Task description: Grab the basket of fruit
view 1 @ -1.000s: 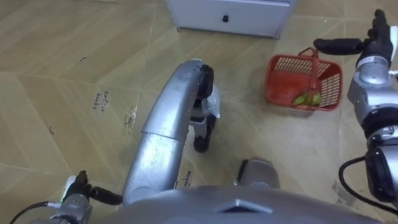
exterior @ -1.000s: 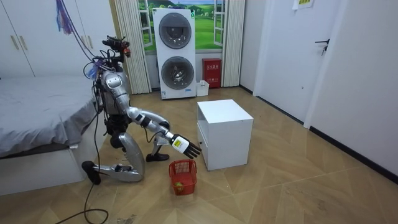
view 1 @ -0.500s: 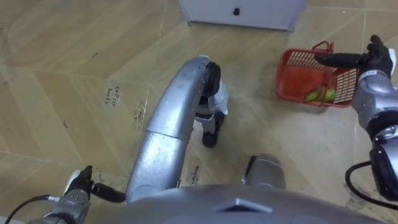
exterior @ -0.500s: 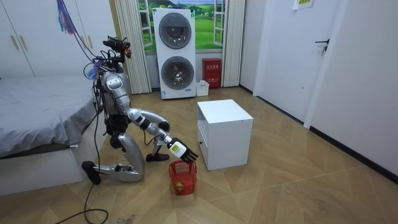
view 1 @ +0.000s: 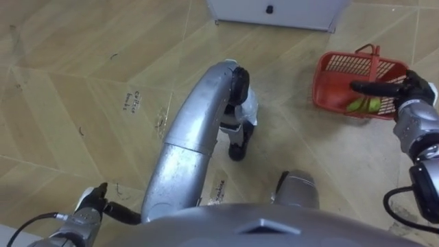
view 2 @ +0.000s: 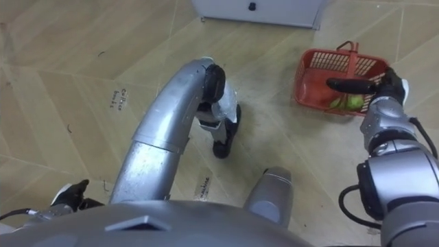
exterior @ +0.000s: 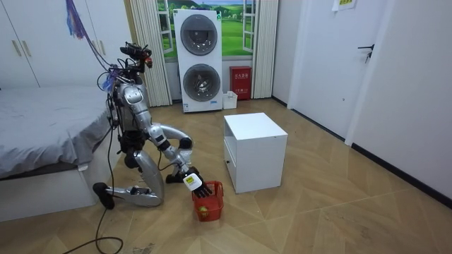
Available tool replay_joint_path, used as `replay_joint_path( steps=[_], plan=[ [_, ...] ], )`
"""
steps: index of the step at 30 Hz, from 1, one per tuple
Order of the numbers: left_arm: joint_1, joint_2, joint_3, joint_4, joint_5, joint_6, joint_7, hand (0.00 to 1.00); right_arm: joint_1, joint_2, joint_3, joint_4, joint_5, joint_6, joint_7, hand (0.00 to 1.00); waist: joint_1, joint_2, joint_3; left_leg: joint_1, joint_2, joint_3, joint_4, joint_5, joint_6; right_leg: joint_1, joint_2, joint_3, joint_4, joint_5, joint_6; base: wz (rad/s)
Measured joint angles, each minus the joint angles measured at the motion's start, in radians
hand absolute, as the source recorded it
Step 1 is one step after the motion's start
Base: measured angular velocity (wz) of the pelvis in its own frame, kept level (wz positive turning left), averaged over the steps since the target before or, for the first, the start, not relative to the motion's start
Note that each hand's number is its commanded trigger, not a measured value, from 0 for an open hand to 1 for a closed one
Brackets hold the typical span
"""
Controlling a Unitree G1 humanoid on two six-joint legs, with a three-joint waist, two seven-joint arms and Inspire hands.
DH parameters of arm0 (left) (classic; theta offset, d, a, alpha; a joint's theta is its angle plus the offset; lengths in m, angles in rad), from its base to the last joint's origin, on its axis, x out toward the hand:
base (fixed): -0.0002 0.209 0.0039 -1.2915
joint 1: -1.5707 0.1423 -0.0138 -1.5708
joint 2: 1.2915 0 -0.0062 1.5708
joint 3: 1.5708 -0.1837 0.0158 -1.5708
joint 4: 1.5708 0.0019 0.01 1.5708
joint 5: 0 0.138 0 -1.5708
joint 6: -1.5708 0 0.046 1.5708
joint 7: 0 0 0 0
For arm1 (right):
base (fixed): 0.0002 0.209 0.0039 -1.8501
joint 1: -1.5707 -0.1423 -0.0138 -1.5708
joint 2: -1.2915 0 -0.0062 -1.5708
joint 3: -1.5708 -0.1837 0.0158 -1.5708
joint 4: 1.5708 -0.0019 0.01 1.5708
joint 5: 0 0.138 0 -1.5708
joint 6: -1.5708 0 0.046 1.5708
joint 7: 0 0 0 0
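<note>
Kneeling on floor beside bed. Holding right hand over near rim of basket, fingers straight, gripping nothing. Basket on floor at far right, near white cabinet, green fruit inside. Left hand low at near left, open.

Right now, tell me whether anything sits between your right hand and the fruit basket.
Nothing visible does. The right hand hovers with straight fingers over the red basket, right by its upright handle; green fruit lies inside beneath.
</note>
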Motion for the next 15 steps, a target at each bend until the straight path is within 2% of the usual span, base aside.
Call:
replay_joint_path(
  steps=[15],
  plan=[
    [-0.006,0.000,-0.023,-0.006,-0.007,0.012,-0.029,0.00,0.010,0.002,0.114,0.001,-0.035,0.022,0.064,0.00,0.047,-0.002,0.0013,-0.006,0.002,-0.001,0.000,0.004,0.007,-0.005,0.003,-0.001,0.000,0.000,0.000,0.00]
  ],
)
